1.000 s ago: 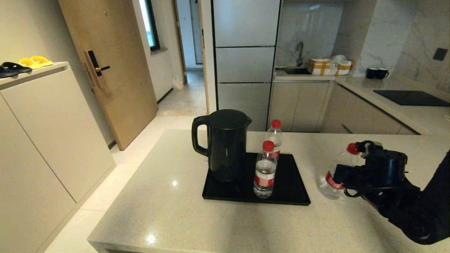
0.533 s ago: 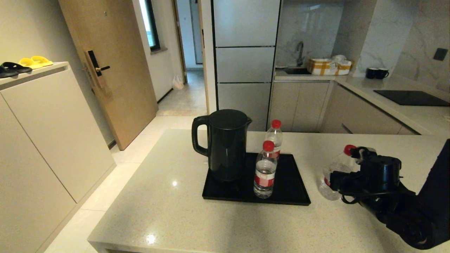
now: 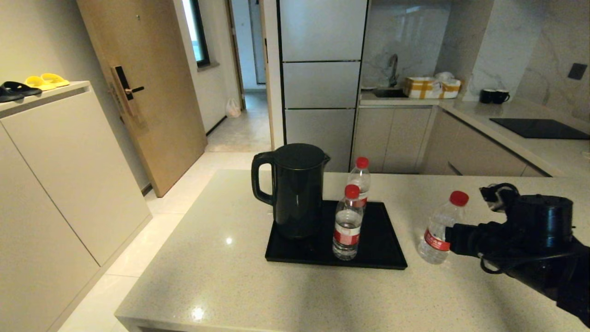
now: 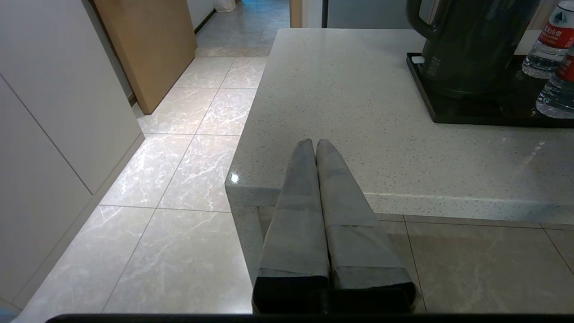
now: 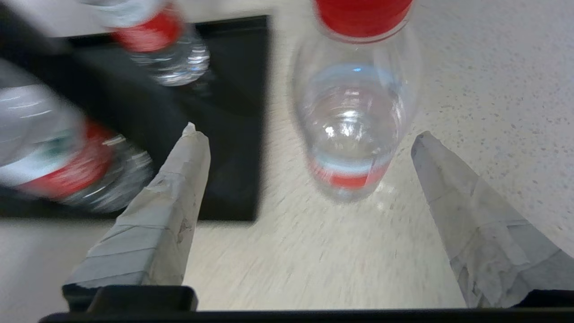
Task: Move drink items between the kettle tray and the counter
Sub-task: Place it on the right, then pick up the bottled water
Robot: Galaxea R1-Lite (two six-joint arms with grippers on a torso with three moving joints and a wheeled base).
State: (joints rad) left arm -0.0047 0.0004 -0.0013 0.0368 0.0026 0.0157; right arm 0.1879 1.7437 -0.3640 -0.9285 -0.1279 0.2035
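So the drink items are three little clear plastic water bottles, each with a red cap and a red-and-white label band, all shorter than the black kettle [image 3: 295, 189]. Two of them are on the kettle tray [image 3: 382, 249], the flat black rectangle with the low rim: the near tray bottle [image 3: 347, 223] stands upright at about 3 o'clock from the kettle, and the far tray bottle [image 3: 360, 180] is just behind it toward 12 o'clock, at the tray's back edge. The third one, the counter bottle [image 3: 438, 230], is off the tray and on the counter [image 3: 221, 276], that glossy beige-grey speckled stone, at roughly 3 o'clock from the tray. In the head view it looks tilted a bit, cap leaning toward the arm. You can see water in it, and its base touches the stone.

The right gripper [image 5: 309, 134] comes in from 3 o'clock, held fairly level and pointing at that counter bottle. Its two taped fingers [image 5: 179, 188] are spread wide with the bottle sitting in the gap between them, touching neither, so nothing is being held. The wrist view is smeared with motion blur.

The left gripper [image 4: 314, 146] is parked low off the counter's near corner, over the tiled floor [image 4: 170, 179], with its grey fingers pressed together.
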